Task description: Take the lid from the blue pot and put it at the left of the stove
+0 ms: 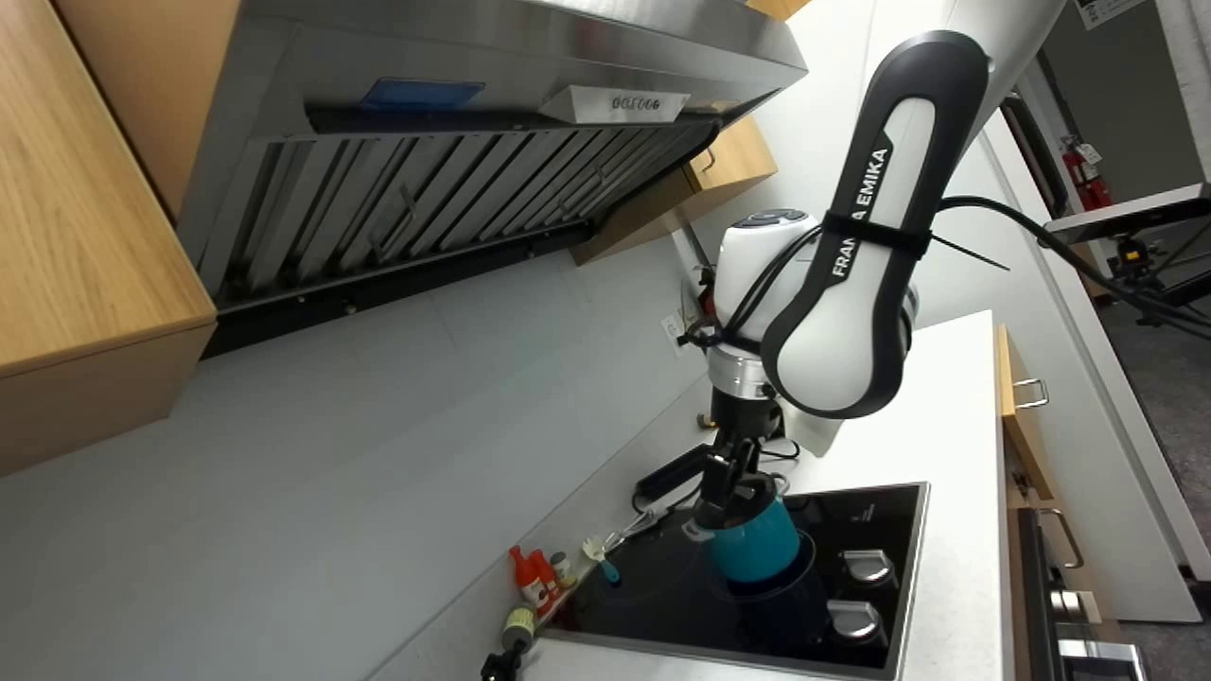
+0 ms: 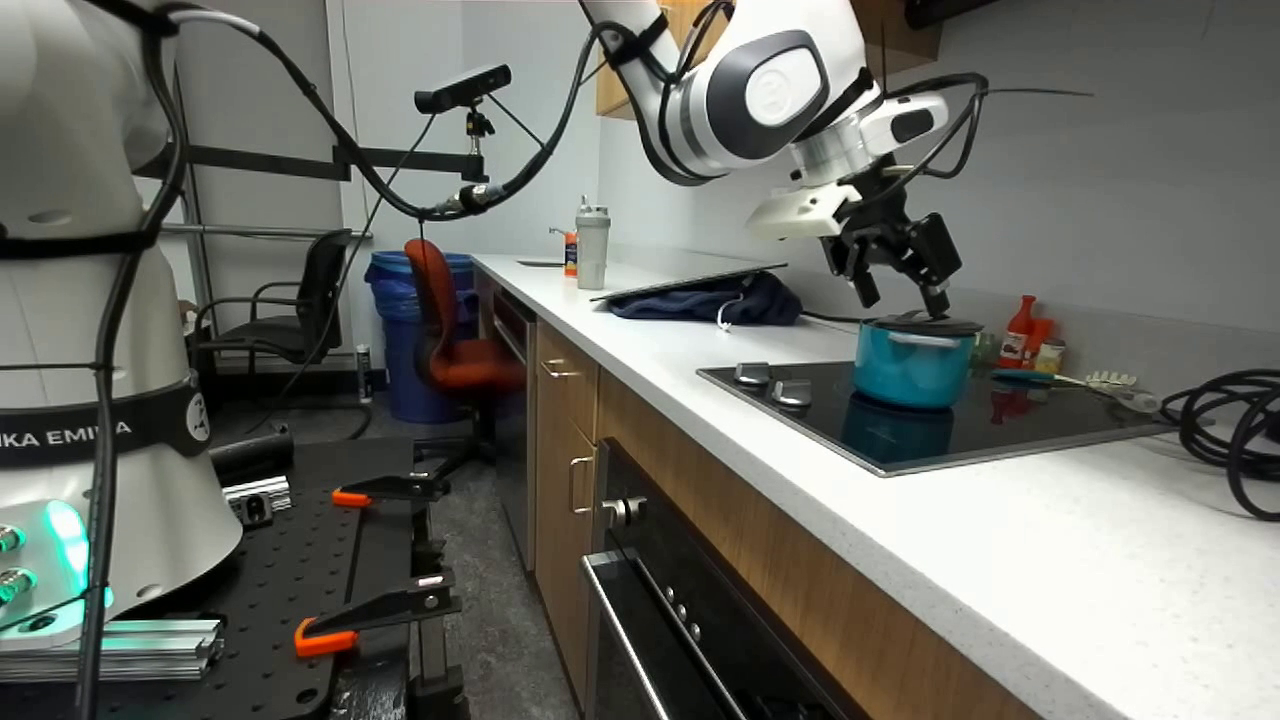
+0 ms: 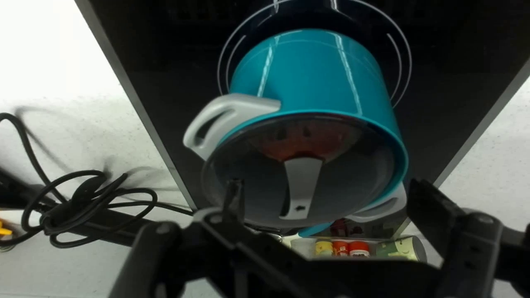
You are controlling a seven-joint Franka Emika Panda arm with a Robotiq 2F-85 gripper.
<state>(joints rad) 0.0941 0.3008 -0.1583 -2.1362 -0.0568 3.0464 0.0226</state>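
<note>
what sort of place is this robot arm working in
Most likely a kitchen, perhaps one set up for testing: I can see a black glass stove, a metal range hood and wooden cabinets.

There is one robot arm [image 1: 880, 218] with one gripper [image 2: 903, 298], which has two fingers [image 3: 432, 209]. One stove [image 2: 1030, 425] shows two silvery knobs [image 1: 868, 566] and bears one blue pot [image 3: 314, 78] with two pale side handles [image 3: 252, 103] and one lid [image 3: 265, 178] with a single grip [image 3: 304, 178]. The small containers number four: two red bottles [image 1: 530, 579], one little jar [image 1: 562, 567] and one green canister [image 3: 399, 248]; how many utensils [image 1: 594, 549] lie near them cannot be told. There are also two chairs [image 2: 450, 355], one blue bin [image 2: 403, 370], two orange-tipped clamps [image 2: 378, 608], one grey shaker bottle [image 2: 592, 250] and one range hood [image 1: 454, 47].
</note>
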